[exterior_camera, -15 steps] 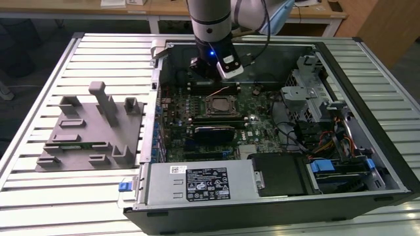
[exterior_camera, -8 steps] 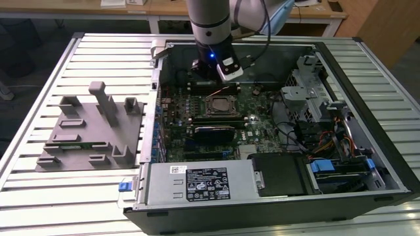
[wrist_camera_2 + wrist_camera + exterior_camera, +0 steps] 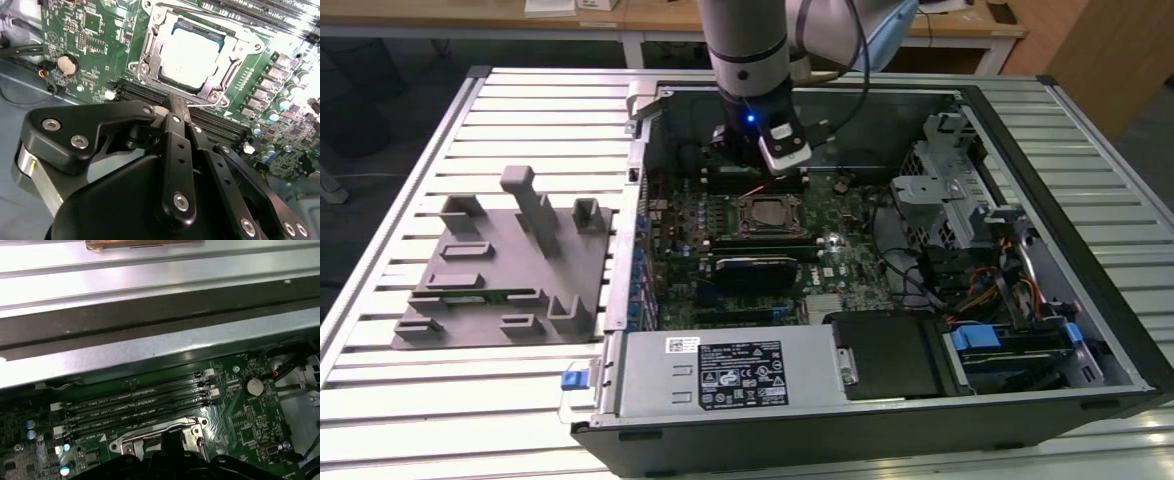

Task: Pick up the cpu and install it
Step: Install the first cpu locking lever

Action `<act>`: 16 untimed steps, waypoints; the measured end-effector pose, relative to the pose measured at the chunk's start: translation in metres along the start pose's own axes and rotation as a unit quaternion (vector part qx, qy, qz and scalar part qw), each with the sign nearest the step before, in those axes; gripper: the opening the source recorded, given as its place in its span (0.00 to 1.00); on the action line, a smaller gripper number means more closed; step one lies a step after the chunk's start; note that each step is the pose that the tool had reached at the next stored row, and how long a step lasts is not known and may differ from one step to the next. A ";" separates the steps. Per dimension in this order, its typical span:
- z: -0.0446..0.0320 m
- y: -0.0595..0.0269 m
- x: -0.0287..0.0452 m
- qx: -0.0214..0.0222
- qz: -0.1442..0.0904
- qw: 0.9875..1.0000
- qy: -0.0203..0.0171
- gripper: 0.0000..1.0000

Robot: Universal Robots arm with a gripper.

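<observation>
The cpu, a small square chip with a silvery-white top, lies flat inside the metal-framed socket on the green motherboard. In the exterior view the cpu sits mid-board inside the open computer case. My gripper hangs just above the memory slots beside the socket. Its black fingers are pressed together with nothing between them. In the exterior view the gripper is just behind the socket. In the first wrist view the socket frame shows behind the finger tips.
A grey fixture tray with upright posts lies on the slatted table at the exterior view's left. In the case, a power supply sits at the front, with drive cages and cables on the exterior view's right. The case wall stands close behind the memory slots.
</observation>
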State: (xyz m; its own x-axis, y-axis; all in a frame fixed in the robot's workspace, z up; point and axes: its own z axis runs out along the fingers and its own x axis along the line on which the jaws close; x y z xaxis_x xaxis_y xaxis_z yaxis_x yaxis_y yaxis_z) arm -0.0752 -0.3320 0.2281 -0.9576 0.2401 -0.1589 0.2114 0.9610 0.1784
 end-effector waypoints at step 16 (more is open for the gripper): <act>0.0120 0.0076 0.0031 0.001 0.007 1.000 -0.002 0.11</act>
State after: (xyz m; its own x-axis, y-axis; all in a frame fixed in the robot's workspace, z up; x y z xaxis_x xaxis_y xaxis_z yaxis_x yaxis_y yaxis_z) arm -0.0742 -0.3224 0.2173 -0.9542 0.2531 -0.1597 0.2242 0.9580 0.1785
